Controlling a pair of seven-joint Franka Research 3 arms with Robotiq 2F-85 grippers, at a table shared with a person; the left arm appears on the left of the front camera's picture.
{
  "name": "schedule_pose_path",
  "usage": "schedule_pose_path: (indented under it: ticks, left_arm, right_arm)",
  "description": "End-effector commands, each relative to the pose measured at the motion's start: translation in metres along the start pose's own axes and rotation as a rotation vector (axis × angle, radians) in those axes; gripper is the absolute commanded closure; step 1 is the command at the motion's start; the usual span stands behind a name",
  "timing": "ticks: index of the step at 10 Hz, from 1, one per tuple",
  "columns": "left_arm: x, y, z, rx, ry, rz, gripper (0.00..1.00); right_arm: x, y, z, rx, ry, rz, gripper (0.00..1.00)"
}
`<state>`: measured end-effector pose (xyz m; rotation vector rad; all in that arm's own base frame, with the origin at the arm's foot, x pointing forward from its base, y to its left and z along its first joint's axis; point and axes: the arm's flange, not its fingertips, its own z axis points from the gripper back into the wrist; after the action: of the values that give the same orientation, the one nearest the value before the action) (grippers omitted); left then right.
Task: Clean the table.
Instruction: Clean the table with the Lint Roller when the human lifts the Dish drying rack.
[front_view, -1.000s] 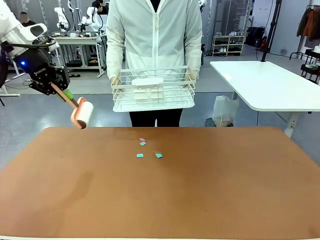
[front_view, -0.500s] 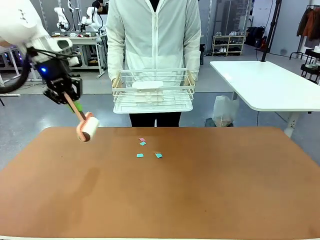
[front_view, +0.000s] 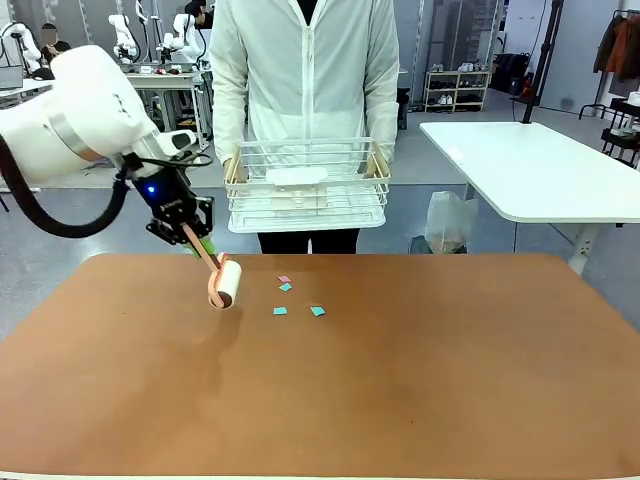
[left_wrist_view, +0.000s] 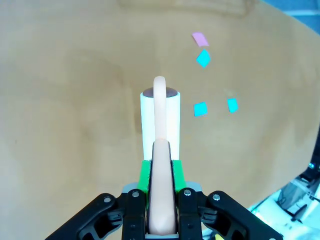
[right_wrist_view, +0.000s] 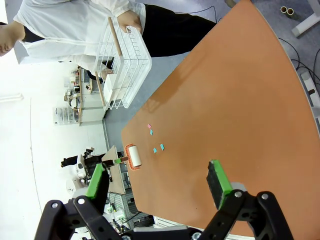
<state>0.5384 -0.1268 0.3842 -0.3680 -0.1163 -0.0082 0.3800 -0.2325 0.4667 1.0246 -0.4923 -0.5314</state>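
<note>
Table (front_view: 450, 400) bore paper scraps (front_view: 317, 311) near lint roller (front_view: 226, 284); left gripper (left_wrist_view: 161, 174) clamped roller's handle; right gripper (right_wrist_view: 157, 182) hung, jaws apart.

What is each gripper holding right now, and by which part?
Left gripper grips the lint roller by its pink handle; right gripper is open, holding nothing.

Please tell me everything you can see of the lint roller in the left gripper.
The lint roller has a white cylindrical roll on a peach, plastic-looking frame and handle. The left gripper is shut on the handle; the roll slants down toward the table, left of small paper scraps. Whether it touches the top is unclear.
</note>
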Motion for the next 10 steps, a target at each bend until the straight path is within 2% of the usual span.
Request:
schedule_pose_path:
  ticks: [1, 2, 3, 4, 8, 10]
  left_arm:
    - [0.011, -0.001, -0.010, -0.040, -0.052, 0.009, 0.79]
    - [0.014, 0.000, -0.014, -0.044, -0.074, -0.001, 0.79]
    - [0.011, 0.002, -0.004, -0.116, -0.052, -0.050, 0.79]
    - [0.008, -0.001, -0.016, -0.008, -0.030, 0.011, 0.79]
    - [0.009, -0.001, -0.017, -0.027, -0.034, -0.001, 0.79]
    - [0.032, -0.010, -0.019, -0.010, -0.018, 0.014, 0.79]
  right_arm:
    - [-0.002, 0.000, 0.000, 0.018, -0.003, 0.013, 0.00]
    - [-0.002, 0.000, 0.000, 0.018, -0.003, 0.013, 0.00]
    - [-0.002, 0.000, 0.000, 0.018, -0.003, 0.013, 0.00]
    - [-0.002, 0.000, 0.000, 0.018, -0.003, 0.013, 0.00]
    - [-0.002, 0.000, 0.000, 0.018, -0.003, 0.013, 0.00]
    - [-0.002, 0.000, 0.000, 0.018, -0.003, 0.013, 0.00]
